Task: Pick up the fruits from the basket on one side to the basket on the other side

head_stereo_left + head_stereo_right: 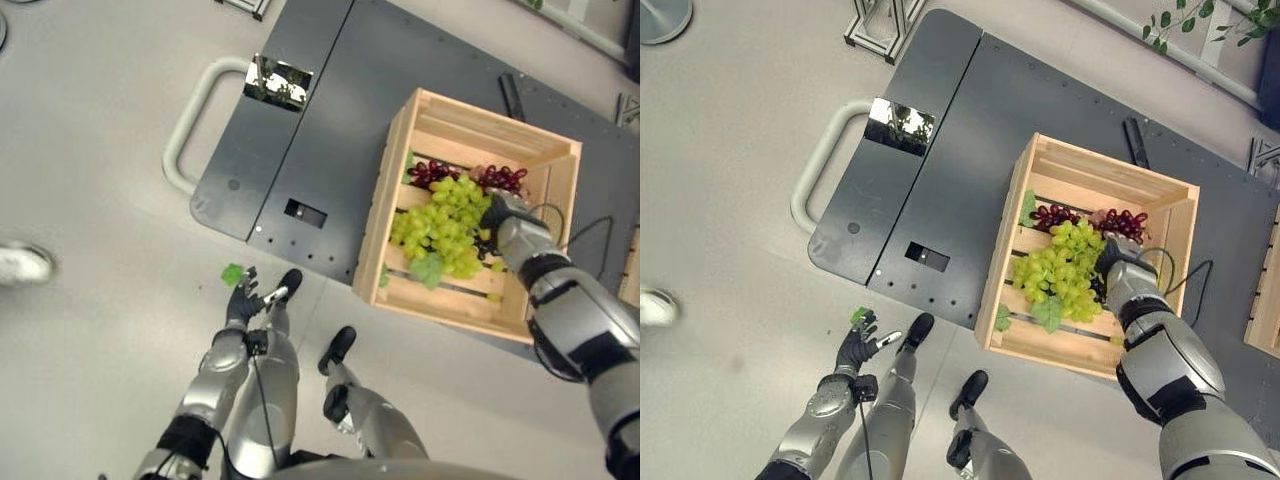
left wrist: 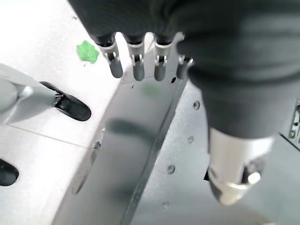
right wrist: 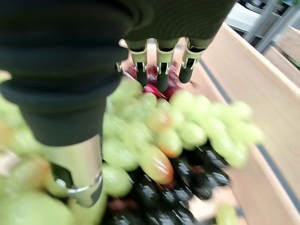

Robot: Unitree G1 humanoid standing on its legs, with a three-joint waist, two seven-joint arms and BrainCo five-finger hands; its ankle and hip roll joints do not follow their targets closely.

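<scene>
1. Overhead, in the left eye view, a wooden crate [image 1: 480,150] sits on a dark platform [image 1: 330,110]; green grapes [image 1: 440,225] fill its middle, red grapes [image 1: 432,172] lie behind them.
2. Right eye view: the right hand [image 1: 1118,262] rests over the green bunch; the left hand [image 1: 855,347] hangs low above the floor [image 1: 730,200] beside a green leaf [image 1: 857,315].
3. Left wrist view: fingers [image 2: 139,65] straight, spread, holding nothing.
4. Right wrist view: fingers [image 3: 162,70] extended over plump, pale-green grapes with dark ones beneath, not closed round them.
</scene>
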